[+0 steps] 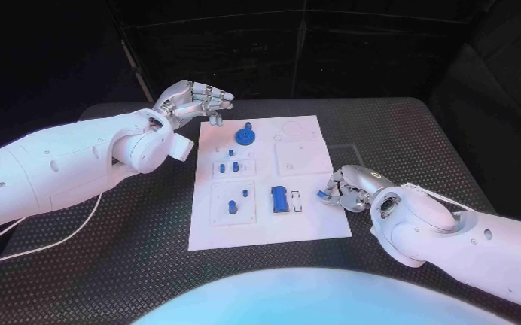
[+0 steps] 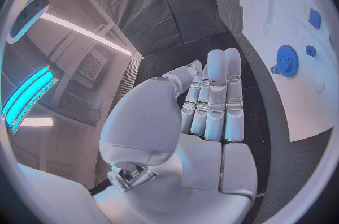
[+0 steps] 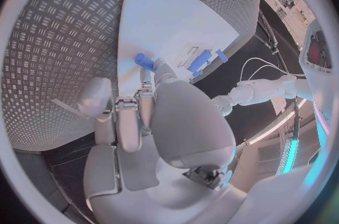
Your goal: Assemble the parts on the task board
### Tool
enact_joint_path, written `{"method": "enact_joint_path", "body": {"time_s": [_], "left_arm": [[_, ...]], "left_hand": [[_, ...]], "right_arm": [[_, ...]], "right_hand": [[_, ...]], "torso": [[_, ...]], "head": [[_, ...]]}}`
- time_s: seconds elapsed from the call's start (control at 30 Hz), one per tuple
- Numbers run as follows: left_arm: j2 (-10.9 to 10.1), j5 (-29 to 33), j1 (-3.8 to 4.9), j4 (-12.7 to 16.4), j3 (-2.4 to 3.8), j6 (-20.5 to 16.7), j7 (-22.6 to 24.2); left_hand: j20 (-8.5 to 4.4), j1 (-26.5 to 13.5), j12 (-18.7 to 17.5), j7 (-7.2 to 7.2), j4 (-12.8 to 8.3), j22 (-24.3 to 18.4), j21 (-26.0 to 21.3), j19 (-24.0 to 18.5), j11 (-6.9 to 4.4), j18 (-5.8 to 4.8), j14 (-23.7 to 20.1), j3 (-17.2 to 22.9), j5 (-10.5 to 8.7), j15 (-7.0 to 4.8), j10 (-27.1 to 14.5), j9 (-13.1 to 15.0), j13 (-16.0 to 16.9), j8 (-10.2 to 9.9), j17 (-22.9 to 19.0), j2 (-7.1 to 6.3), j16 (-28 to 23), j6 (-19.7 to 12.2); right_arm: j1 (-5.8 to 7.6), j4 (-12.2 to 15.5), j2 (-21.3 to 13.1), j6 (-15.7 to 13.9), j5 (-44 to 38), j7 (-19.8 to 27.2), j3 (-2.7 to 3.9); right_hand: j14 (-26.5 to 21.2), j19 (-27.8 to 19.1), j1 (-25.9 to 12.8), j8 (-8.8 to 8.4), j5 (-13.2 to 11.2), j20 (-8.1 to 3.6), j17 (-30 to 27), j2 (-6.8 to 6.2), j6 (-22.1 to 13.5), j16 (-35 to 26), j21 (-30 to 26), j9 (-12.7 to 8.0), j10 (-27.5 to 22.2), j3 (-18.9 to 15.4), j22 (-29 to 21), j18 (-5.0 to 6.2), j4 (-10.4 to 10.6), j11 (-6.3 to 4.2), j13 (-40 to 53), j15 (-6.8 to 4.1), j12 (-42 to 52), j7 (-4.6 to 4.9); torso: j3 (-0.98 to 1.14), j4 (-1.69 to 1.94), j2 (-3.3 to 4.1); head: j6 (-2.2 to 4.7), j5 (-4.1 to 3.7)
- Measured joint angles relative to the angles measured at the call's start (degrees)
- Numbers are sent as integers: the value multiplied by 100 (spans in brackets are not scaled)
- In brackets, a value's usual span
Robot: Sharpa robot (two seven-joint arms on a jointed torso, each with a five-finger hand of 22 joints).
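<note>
Left hand point(image 1: 198, 102): raised off the far-left corner of the task board point(image 1: 315, 220), fingers slightly curled and close together, holding nothing.

Task board: white plate, flat at the middle of the black table point(image 1: 130, 250), with shallow recessed panels.

Blue gear point(image 1: 245, 138): toothed disc with a centre knob, seated in the far part of the board, just right of the left hand. Judged rigid, light plastic; the knob is the natural place to take hold, the teeth giving purchase at the rim.

Small blue pegs point(image 1: 229, 167): several short pieces standing in the left-hand panels, mid and near. Judged light, stiff, easily tipped; pinch at the sides.

Blue block point(image 1: 280, 198): oblong part lying in the near-middle of the board. Judged hard and smooth; grasp across the long sides.

Small blue part point(image 3: 144, 60): short cylinder, pinched at the fingertips of the right hand point(image 1: 349, 187), at the board's near-right edge. Judged slippery and prone to rolling if released loosely.
</note>
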Motion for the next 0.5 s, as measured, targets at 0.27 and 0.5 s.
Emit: {"method": "enact_joint_path", "body": {"time_s": [0.27,0.5], "left_arm": [[4,0,-5,-1,-1,2,0],[7,0,-7,-1,-2,3,-1]], "left_hand": [[0,0,0,0,0,1,0,0,0,0,0,0,0,0,0,0,0,0,0,0,0,0],[0,0,0,0,0,1,0,0,0,0,0,0,0,0,0,0,0,0,0,0,0,0]], "right_arm": [[1,160,-9,-558,449,80,4],[2,197,123,-784,747,189,5]], "right_hand": [[24,29,-66,5,-7,-13,0,-37,22,25,44,-2,60,136,77,0,91,-19,-53,-23,66,22],[14,49,-148,25,-8,-34,0,-119,25,25,44,-1,82,204,83,0,142,-42,-189,-52,69,25]], "torso": [[-3,1,0],[-7,0,3]], "head": [[1,3],[-3,1]]}}
